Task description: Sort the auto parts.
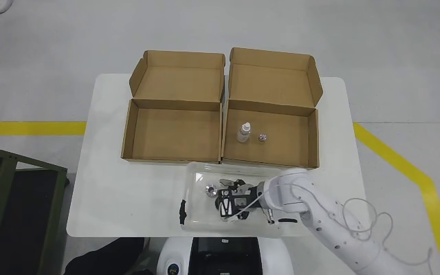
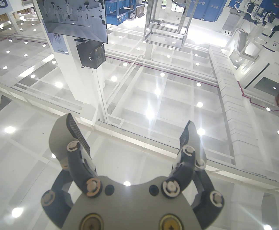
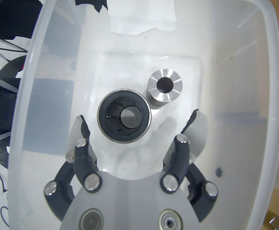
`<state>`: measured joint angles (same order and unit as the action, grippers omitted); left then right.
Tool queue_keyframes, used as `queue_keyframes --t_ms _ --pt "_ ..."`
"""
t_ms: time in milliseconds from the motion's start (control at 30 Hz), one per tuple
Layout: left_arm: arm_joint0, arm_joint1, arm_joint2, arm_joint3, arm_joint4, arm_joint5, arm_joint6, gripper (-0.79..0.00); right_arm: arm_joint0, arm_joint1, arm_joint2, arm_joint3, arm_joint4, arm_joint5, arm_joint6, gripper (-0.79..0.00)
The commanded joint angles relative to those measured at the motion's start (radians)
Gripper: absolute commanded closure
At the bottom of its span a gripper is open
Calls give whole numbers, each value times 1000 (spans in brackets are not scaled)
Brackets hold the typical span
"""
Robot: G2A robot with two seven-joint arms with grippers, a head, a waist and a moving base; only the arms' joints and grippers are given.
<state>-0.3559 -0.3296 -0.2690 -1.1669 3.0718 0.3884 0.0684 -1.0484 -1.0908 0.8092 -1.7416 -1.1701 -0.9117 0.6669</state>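
Overhead, a white table (image 1: 103,172) carried two open cardboard boxes side by side at its far half. The right-hand box (image 1: 313,141) held a small white bottle (image 1: 244,132) standing upright and, just beside it, a tiny metal part (image 1: 262,137); the left-hand box (image 1: 127,134) sat touching it. Nearer the robot lay a clear plastic bin (image 1: 192,168). The right gripper (image 1: 224,199) was down inside the bin, with a steel bushing (image 1: 207,191) lying just past its tips.

From the left wrist, the left gripper (image 2: 130,128) pointed up at a ceiling of bright lamps, its fingers spread wide and holding nothing. A dark wall screen (image 2: 74,19) and a black box (image 2: 90,54) on a pillar showed beyond it.

From the right wrist, the fingers (image 3: 84,127) stood spread. What looked like a linear bearing sleeve (image 3: 124,118), black inside with a metal rim, stood on end between them, touching neither pad. The bushing stood on end close against the sleeve, possibly touching it, near one fingertip. The translucent bin walls closed in on all sides of the gripper.
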Motion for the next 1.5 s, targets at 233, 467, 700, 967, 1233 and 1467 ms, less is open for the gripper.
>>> queue_keyframes --t_ms 233,467,700,967,1233,1467 --pt "0 0 0 0 0 0 0 -785 11 -4 -24 9 14 6 -10 -579" --pt "0 0 0 0 0 0 0 -785 14 -4 -29 24 24 23 -15 -385" --pt "0 0 0 0 0 0 0 -785 20 0 -14 30 59 28 0 -271" --pt "0 0 0 0 0 0 0 -785 4 15 19 6 92 -11 -11 -145" --pt "0 0 0 0 0 0 0 -785 3 24 55 50 131 -12 -53 0" --pt "0 0 0 0 0 0 0 -785 2 30 75 76 128 -11 -93 0"
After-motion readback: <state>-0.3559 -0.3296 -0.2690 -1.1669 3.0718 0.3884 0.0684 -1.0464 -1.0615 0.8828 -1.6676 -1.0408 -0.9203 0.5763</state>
